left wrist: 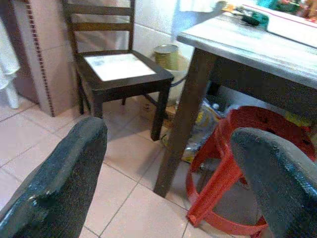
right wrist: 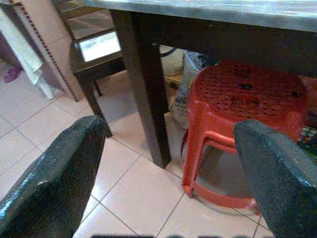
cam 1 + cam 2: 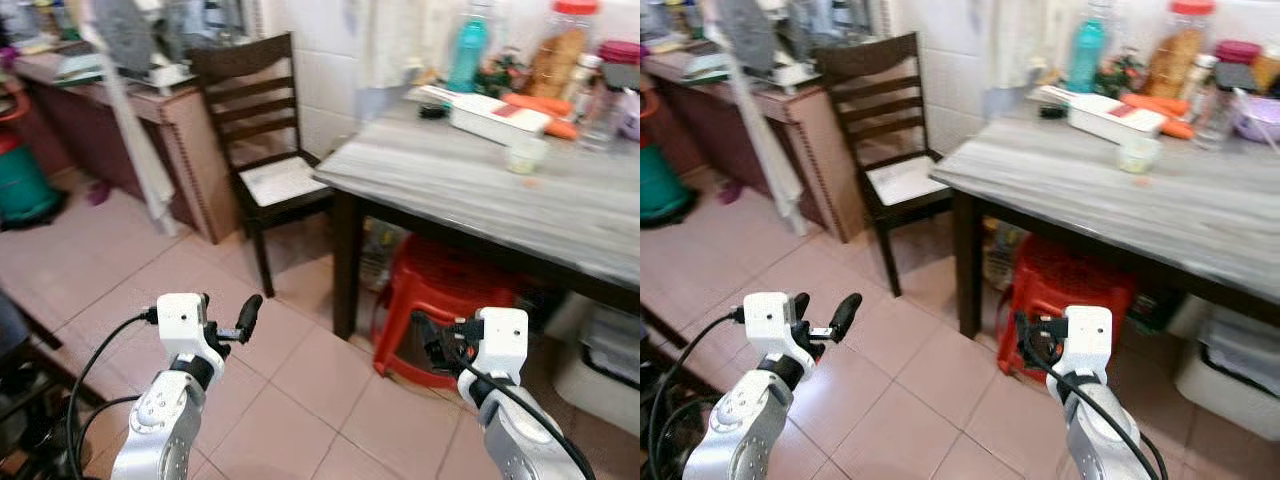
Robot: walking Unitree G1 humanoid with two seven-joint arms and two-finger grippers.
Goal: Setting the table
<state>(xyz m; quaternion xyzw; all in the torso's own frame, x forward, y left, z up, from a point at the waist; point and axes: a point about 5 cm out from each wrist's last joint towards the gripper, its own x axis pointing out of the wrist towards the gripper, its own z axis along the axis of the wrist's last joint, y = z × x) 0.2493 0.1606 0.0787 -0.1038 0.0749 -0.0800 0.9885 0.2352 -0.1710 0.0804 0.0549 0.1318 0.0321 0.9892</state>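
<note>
- Nearest, the left gripper [image 3: 228, 325] is held out at about table-top height over the tiled floor [image 3: 300, 380], its two black fingers [image 1: 59, 183] spread wide and holding nothing.
- The right gripper [image 3: 437, 342] is held about as high, above the level of the red plastic stool [image 3: 440, 300], also wide apart and empty. If the robot walks in with the arms at this height, that gripper could knock the table edge, so I judge both arms need raising first.
- The dark table leg [image 2: 143, 84] stands between the two grippers' lines of approach; a straight step forward risks striking it.
- To the left, a dark wooden chair [image 3: 260, 140] sits just beside the table corner, narrowing the way in.
- Farther on, the grey table [image 3: 500, 190] carries what there is to set: a small pale cup [image 3: 526, 154], a white tray [image 3: 497, 116], and behind them a teal bottle [image 3: 467, 50] and jars [image 3: 560, 50]. They crowd the far side near the wall, so a long reach could topple the bottle.
</note>
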